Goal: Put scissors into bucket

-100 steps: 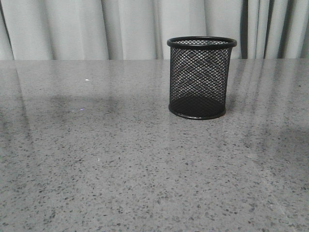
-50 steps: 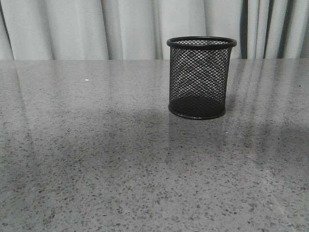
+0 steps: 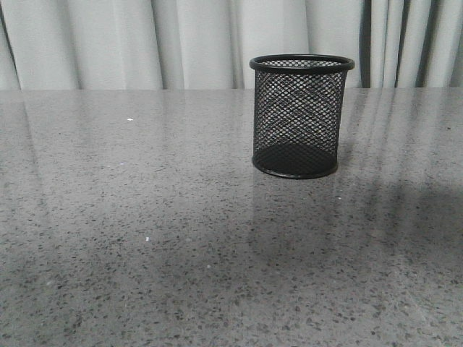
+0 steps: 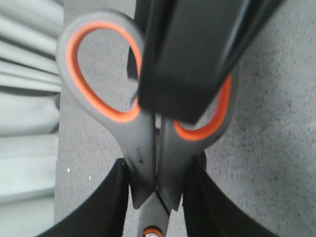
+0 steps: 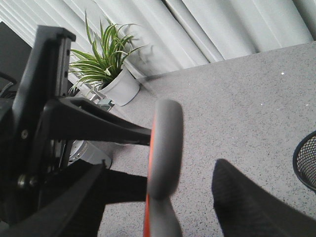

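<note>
The scissors point(image 4: 143, 148), dark grey with orange-lined loops, are pinched at the neck below the handles between the black fingers of my left gripper point(image 4: 158, 197). My right gripper point(image 5: 158, 197) is open, with the scissors' handle point(image 5: 165, 143) edge-on between its spread fingers and a gap on each side. One right finger point(image 4: 187, 54) crosses in front of a handle loop in the left wrist view. The black wire-mesh bucket point(image 3: 302, 116) stands upright and empty on the table, right of centre. Neither gripper nor the scissors show in the front view. The blades are hidden.
Grey speckled table point(image 3: 145, 238) with pale curtains behind. A potted plant point(image 5: 111, 64) stands off the table. My left arm point(image 5: 49, 118) fills one side of the right wrist view, and the bucket's rim point(image 5: 306, 165) shows at its edge.
The bucket has not moved. The soft shadows on the table have drifted toward the front and right.
</note>
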{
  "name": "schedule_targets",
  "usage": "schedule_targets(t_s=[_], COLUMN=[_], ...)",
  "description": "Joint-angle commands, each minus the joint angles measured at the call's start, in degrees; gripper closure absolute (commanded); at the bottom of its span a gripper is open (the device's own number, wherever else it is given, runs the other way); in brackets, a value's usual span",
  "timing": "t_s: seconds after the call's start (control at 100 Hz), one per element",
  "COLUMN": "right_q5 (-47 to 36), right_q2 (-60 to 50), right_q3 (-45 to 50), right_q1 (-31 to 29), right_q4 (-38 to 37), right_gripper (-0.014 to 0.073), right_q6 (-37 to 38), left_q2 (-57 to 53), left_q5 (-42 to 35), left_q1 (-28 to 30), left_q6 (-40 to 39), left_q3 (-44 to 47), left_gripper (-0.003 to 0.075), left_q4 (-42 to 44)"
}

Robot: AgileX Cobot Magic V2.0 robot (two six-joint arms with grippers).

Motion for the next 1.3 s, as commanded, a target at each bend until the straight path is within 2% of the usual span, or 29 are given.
schedule_targets(t_s=[0.0,0.1,0.27,0.34,0.37,0.44,0.56,0.61,0.64,0.79,0.91,1.03,1.18,1.29], right_q5=[-1.16,-1.16,-1.16,-1.13,-1.13,-1.13,-1.13,-1.13,-1.50,-3.95,-3.92,-2.51,5.24,14.19], right_q2=[0.09,0.09,0.09,0.09,0.09,0.09,0.09,0.09,0.09,0.75,3.34,7.32,14.09,19.33], right_q3=[-1.75,-1.75,-1.75,-1.75,-1.75,-1.75,-1.75,-1.75,-1.75,-3.39,-7.70,-14.76,-26.19,-33.81], right_q1=[0.04,0.04,0.04,0.04,0.04,0.04,0.04,0.04,0.04,-0.18,-0.18,-0.18,-0.18,-0.18], right_q4=[3.16,3.16,3.16,3.16,3.16,3.06,3.06,2.81,1.96,-4.77,-8.62,-19.28,-36.01,-43.20], right_gripper=[0.0178,0.0239,0.0531,0.0641,0.0666,0.0658,0.0658,0.0658,0.0658,0.0652,0.0638,0.0638,0.0638,0.0638], right_q6=[-1.52,-1.96,-2.31,-2.31,-2.31,-2.31,-2.31,-2.31,-2.31,-2.07,0.14,5.78,14.49,18.60], left_q2=[-0.69,-0.63,-0.63,-0.63,-0.63,-0.63,-0.63,-0.73,-0.74,-1.08,-2.91,-5.88,-10.41,-13.53], left_q5=[-4.21,-5.52,-6.15,-5.79,-5.78,-5.78,-5.78,-5.78,-5.78,-5.65,-6.10,-6.22,-6.10,-6.10], left_q1=[-1.63,-2.35,-2.35,-2.35,-2.35,-2.35,-2.35,-2.35,-2.35,-0.92,3.85,11.03,21.19,26.95], left_q6=[-0.88,-0.88,-0.88,-0.88,-0.88,-0.88,-0.88,-1.38,-2.39,-8.51,-9.31,-13.54,-14.85,-14.85], left_q3=[-2.72,-2.72,-2.74,-2.74,-2.74,-2.74,-2.74,-2.74,-2.74,-4.07,-4.98,-4.98,-4.98,-4.98], left_gripper=[0.0741,0.0741,0.0739,0.0701,0.0668,0.0552,0.0253,0.0174,0.0153,0.0179,0.0235,0.0269,0.0283,0.0283], left_q4=[1.72,2.90,3.22,3.22,3.38,4.38,6.58,8.12,9.58,17.74,16.70,14.50,10.20,5.91])
